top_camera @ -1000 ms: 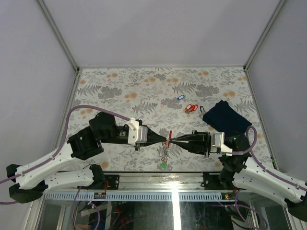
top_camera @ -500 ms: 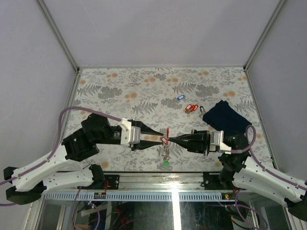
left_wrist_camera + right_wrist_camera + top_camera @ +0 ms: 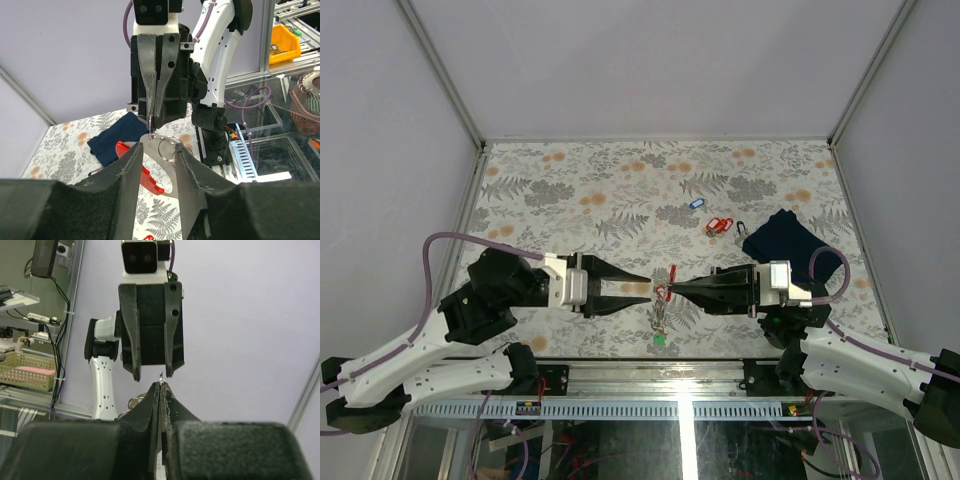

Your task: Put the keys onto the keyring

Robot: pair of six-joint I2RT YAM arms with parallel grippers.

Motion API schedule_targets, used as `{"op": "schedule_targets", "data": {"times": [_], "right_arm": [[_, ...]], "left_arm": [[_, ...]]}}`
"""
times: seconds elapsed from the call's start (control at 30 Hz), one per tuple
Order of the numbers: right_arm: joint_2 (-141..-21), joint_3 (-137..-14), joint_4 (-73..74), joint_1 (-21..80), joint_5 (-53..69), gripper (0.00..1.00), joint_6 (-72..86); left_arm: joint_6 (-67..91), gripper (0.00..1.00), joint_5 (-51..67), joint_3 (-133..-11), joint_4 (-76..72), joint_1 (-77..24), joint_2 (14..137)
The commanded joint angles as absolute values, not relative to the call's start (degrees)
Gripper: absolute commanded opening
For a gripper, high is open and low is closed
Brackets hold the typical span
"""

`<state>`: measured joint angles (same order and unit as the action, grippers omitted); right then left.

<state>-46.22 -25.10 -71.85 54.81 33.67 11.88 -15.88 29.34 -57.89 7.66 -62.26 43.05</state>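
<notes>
My right gripper (image 3: 672,291) is shut on a thin silvery keyring (image 3: 663,297) and holds it above the table. A red-tagged key (image 3: 667,290) and a green-tagged key (image 3: 660,341) hang from it. In the left wrist view the ring (image 3: 167,148) and red tag (image 3: 146,174) hang just beyond my open left gripper (image 3: 157,150). My left gripper (image 3: 648,288) is empty, tips just left of the ring. In the right wrist view my right gripper (image 3: 161,384) pinches a wire tip. A blue-tagged key (image 3: 696,203) and red-tagged keys (image 3: 718,225) lie on the table farther back.
A dark navy folded cloth (image 3: 790,246) lies at the right, also in the left wrist view (image 3: 114,142). A small black clip (image 3: 742,228) lies beside the red-tagged keys. The flower-patterned table (image 3: 570,190) has walls on three sides.
My left gripper was shut at the keyring, then opened and drew back to the left. My right gripper stays shut on the ring, its arm shifted slightly.
</notes>
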Motion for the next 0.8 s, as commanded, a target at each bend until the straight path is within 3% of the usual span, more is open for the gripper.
{"op": "schedule_targets", "data": {"times": [0.0,0.77], "right_arm": [[-46.0,-26.14,-81.46,55.02,33.33,0.0,13.97],[-44.87,-27.43,-74.22,55.04,36.43,0.0,11.3]], "left_arm": [[-14.06,0.32,28.65,-57.3,2.33,-62.27,43.86],[-14.43,0.27,31.6,-59.58,1.89,-62.28,47.12]]}}
